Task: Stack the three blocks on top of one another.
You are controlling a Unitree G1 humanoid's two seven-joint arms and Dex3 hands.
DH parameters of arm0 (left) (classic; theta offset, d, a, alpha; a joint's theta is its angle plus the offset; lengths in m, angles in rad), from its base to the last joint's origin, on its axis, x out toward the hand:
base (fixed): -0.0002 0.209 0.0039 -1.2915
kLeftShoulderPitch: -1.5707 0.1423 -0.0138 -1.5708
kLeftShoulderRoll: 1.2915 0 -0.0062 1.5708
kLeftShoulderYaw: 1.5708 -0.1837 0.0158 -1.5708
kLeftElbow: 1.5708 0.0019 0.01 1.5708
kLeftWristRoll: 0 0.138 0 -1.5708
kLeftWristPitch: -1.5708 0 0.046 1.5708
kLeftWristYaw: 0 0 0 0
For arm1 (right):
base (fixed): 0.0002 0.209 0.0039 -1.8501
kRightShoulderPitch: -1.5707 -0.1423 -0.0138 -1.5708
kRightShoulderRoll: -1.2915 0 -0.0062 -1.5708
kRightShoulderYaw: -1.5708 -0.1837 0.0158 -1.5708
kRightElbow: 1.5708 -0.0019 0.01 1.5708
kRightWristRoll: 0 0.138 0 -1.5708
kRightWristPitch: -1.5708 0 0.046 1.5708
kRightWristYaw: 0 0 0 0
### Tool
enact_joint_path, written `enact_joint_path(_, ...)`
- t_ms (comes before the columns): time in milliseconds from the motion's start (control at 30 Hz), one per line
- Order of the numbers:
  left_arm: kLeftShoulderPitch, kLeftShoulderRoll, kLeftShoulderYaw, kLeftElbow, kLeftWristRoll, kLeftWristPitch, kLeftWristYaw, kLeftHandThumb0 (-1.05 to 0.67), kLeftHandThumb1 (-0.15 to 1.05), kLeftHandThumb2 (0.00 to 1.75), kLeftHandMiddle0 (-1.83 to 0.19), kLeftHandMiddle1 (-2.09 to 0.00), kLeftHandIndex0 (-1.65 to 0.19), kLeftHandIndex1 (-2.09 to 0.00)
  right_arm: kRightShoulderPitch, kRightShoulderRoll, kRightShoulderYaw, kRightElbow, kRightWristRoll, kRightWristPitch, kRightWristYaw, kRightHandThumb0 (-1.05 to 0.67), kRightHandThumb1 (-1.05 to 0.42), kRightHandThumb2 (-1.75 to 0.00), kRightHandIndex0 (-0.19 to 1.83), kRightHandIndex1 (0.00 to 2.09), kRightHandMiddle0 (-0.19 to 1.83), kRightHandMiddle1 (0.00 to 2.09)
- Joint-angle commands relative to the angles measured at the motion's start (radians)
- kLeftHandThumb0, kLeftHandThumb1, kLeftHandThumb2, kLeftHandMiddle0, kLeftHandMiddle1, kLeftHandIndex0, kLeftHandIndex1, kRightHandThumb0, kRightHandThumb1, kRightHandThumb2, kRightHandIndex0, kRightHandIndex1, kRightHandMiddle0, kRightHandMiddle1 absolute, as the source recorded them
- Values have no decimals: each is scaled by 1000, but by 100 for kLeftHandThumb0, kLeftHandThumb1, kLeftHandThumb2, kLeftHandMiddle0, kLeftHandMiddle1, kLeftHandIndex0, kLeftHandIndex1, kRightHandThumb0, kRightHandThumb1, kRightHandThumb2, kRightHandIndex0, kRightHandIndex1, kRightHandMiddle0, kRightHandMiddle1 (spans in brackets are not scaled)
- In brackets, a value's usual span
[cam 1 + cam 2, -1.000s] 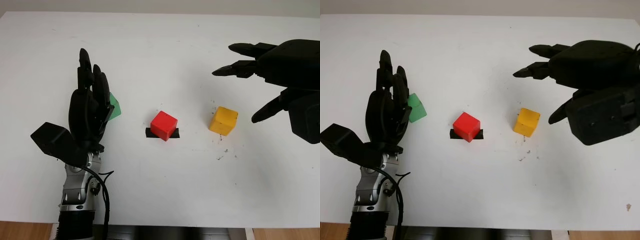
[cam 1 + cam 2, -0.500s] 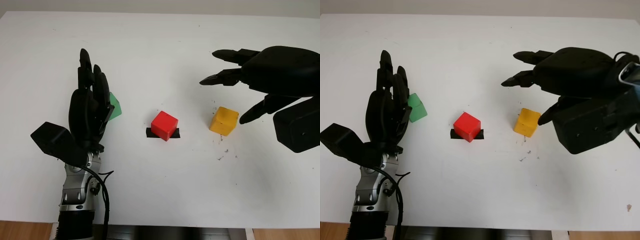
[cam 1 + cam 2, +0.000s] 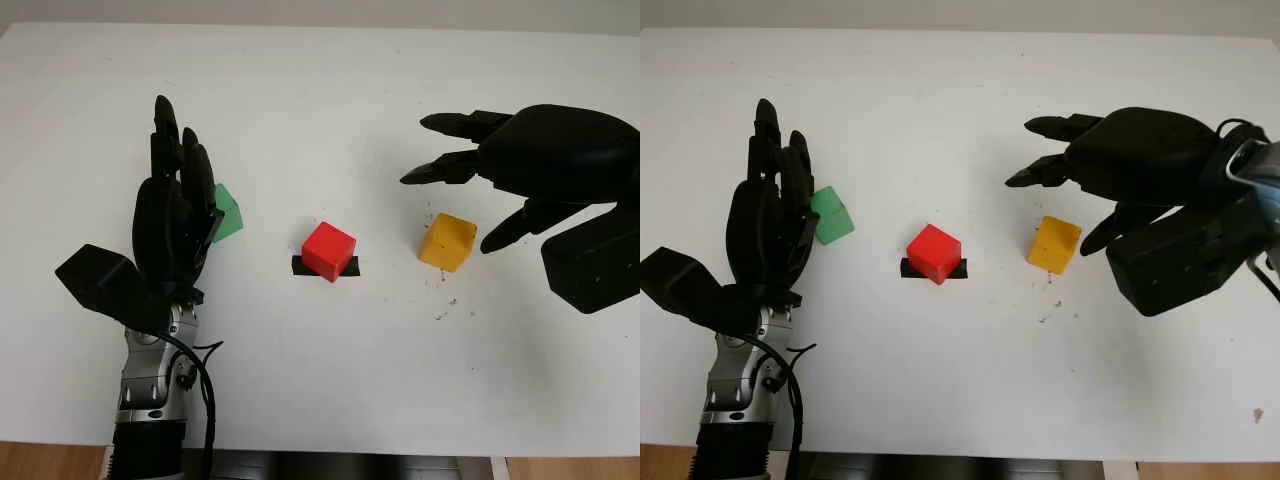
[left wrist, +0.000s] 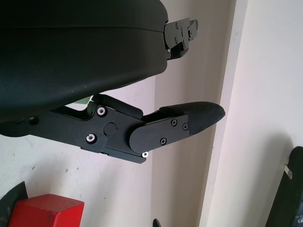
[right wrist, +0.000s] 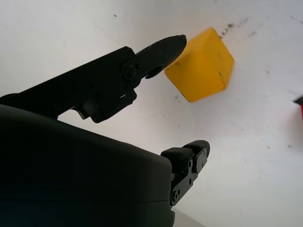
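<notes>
Fingers (image 3: 445,172) of right hand (image 3: 545,160) open near the yellow one of three separate blocks.

Head stereo pair: both eyes look forward and down on the white desk (image 3: 330,380) from slightly offset positions, sharing the whole scene. Red block (image 3: 328,250) sits near centre, yellow block (image 3: 447,241) at 3 o'clock of it, green block (image 3: 831,216) at 9 o'clock. Left wrist camera: very close behind the left robot hand (image 3: 176,215), sharing the red block with the head pair. Right wrist camera: close behind the right robot hand (image 3: 1110,185), sharing the yellow block.
</notes>
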Motion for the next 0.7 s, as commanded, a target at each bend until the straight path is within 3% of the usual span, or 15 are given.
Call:
enact_joint_path(0,-7,9,1,3,4,-14,-4,-62,105,64,19,-5,19,-2,6,-25,3,-18,-16,-12,1,-48,-80,-6,-2,6,32,9)
enact_joint_path(267,-6,8,3,-3,5,-7,4,-62,105,64,19,-5,19,-3,25,-12,6,13,-50,-72,-65,-58,-79,-5,-2,5,33,8)
enact_joint_path(667,-1,11,5,7,9,-25,0,-61,105,65,19,-5,19,-1,61,20,27,170,-125,-235,-292,-53,-81,-6,4,7,43,12)
